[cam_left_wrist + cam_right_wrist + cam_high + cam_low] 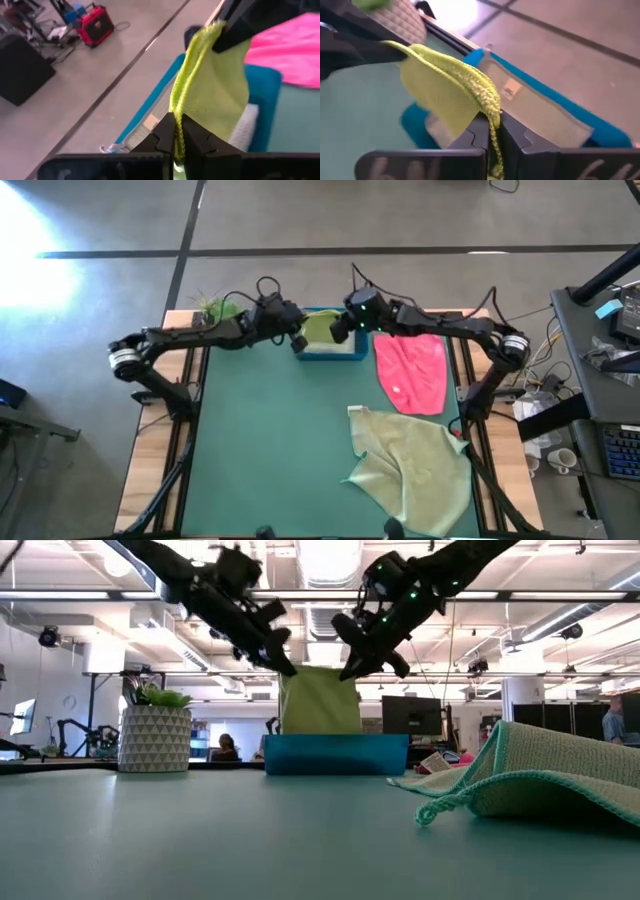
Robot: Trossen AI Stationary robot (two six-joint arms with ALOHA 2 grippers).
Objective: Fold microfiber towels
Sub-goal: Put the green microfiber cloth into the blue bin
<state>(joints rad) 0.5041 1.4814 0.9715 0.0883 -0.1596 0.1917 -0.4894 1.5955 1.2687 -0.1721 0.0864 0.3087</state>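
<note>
pale sage green towel lies crumpled at the near right of the green table, one corner folded over. beyond it the hot pink towel lies spread, loosely wrinkled. farthest, over the blue tray, the lime green towel hangs stretched flat between the left gripper and the right gripper, each clamped tight on a top corner. a potted plant stands at the far left.
</note>
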